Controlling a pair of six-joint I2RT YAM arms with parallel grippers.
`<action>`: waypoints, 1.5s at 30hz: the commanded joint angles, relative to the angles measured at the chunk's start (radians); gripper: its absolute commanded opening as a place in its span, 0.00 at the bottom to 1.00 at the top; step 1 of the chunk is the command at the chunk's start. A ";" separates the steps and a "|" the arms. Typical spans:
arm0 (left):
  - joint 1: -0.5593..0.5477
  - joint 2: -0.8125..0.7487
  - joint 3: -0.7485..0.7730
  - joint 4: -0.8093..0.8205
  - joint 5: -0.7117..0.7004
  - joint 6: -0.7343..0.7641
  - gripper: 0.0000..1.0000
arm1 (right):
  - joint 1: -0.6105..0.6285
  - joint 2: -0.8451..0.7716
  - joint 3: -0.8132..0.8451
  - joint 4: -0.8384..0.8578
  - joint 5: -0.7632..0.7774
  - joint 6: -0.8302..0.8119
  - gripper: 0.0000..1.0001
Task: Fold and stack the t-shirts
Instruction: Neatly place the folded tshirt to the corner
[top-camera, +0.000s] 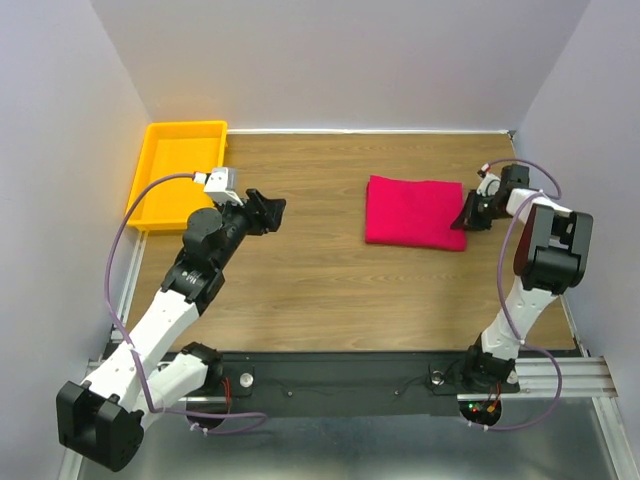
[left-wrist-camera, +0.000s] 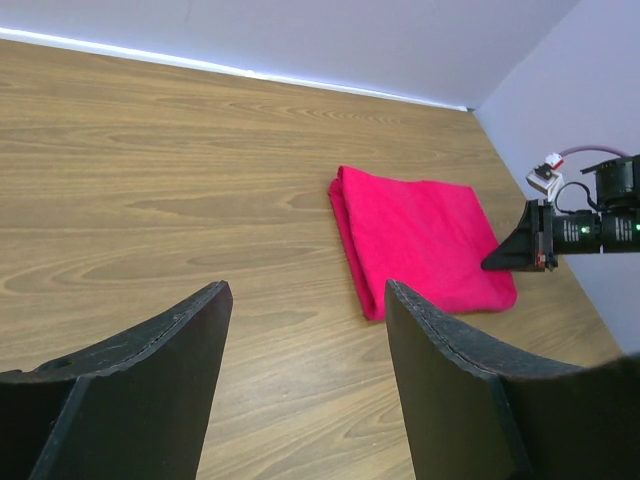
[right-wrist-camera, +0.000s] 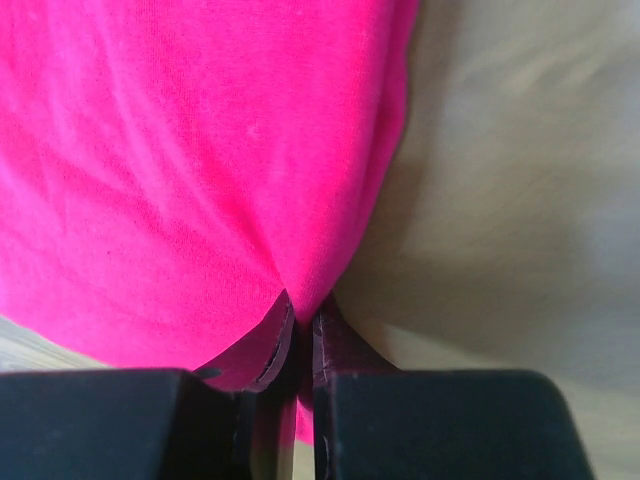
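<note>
Pale walls box in a wood-grain table (top-camera: 300, 290). At its far left corner sits a yellow tray (top-camera: 175, 175). Just to the right of the tray, the left gripper (top-camera: 268, 212) hangs above the wood with its jaws spread wide and nothing between them. It is turned toward the shirt but is well apart from it.

Right of centre, the crimson t-shirt (top-camera: 415, 212) lies folded into a flat rectangle, with a rounded fold along its left side. At its right edge the right gripper (top-camera: 468, 215) sits low against the table. Its fingers are pressed together on a pleat of the fabric, which puckers into the jaws in the wrist view.

That bite looks shallow, and how many layers it holds cannot be told. If it holds only the top layer, a lift would probably peel the fold open instead of moving the bundle. The soft, thin cloth could also slide out of so narrow a pinch. With the other arm far off, a one-sided pull would likely swing or bunch the rectangle and spoil its square edges.
</note>
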 joint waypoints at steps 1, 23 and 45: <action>0.001 -0.023 -0.023 0.039 0.008 0.006 0.74 | -0.074 0.089 0.156 -0.138 0.031 -0.278 0.00; 0.001 0.025 -0.068 0.099 0.075 -0.005 0.74 | -0.249 0.465 0.847 -0.375 0.175 -0.581 0.01; 0.001 0.016 -0.040 0.099 0.089 0.003 0.74 | -0.227 0.298 0.832 -0.372 0.224 -0.621 0.65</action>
